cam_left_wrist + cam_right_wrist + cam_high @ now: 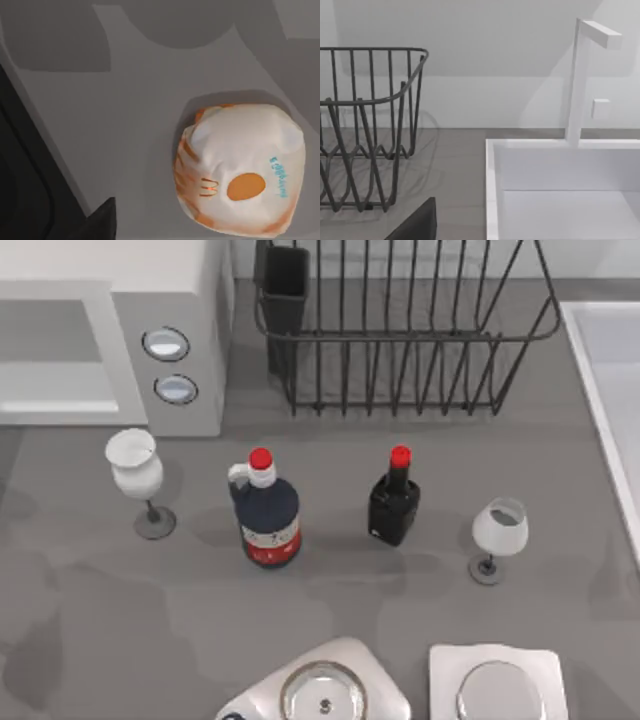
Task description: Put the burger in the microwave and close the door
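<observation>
Below the left end effector, grip state untellable, lies the wrapped burger (240, 172), untouched.

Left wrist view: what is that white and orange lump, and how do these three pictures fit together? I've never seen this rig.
Two robot arms work at a grey table. The top view looks down on it at a slant: the left arm and right arm sit at the picture's bottom edge. On the table stand the microwave, a wire dish rack, a left wine glass, a right wine glass, a round bottle and a square bottle. A sink is at the right. Each wrist view comes from a camera on that arm. The left one looks down on your lump: the burger in its wrapper, lying on a grey surface, not held. The right one faces the rack and the sink.
</observation>
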Controlling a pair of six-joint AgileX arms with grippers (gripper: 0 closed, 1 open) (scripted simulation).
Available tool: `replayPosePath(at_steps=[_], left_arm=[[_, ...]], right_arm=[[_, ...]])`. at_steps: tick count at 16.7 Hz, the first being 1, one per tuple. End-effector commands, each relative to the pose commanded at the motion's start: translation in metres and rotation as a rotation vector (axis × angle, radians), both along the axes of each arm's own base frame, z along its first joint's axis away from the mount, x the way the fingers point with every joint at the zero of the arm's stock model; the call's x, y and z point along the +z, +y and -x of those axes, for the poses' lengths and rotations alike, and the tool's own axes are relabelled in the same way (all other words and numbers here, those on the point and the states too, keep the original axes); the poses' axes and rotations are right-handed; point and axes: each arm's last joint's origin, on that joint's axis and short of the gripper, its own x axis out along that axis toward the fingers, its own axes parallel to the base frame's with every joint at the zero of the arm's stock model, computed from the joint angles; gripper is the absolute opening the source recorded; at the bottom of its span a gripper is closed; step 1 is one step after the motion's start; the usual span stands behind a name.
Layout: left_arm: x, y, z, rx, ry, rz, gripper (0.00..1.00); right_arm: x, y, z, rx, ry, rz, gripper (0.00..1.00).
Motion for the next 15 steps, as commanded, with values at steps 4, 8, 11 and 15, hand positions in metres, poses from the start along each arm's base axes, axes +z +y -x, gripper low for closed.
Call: replayPosePath(at_steps=[4,8,11,15], left_arm=[[-0.011,0.006,-0.003,-0.044,0.11,0.016,1.0],[-0.011,0.004,-0.003,-0.048,0.108,0.017,1.0],[-0.023,0.005,-0.004,-0.044,0.115,0.018,1.0],[-0.06,0.007,-0.007,-0.044,0.099,0.012,1.0]], right_arm=[[0.0,0.0,0.0,0.0,0.0,0.0,1.0],[0.0,0.0,0.0,0.0,0.0,0.0,1.0],[0.0,0.0,0.0,0.0,0.0,0.0,1.0],[0.0,0.0,0.0,0.0,0.0,0.0,1.0]])
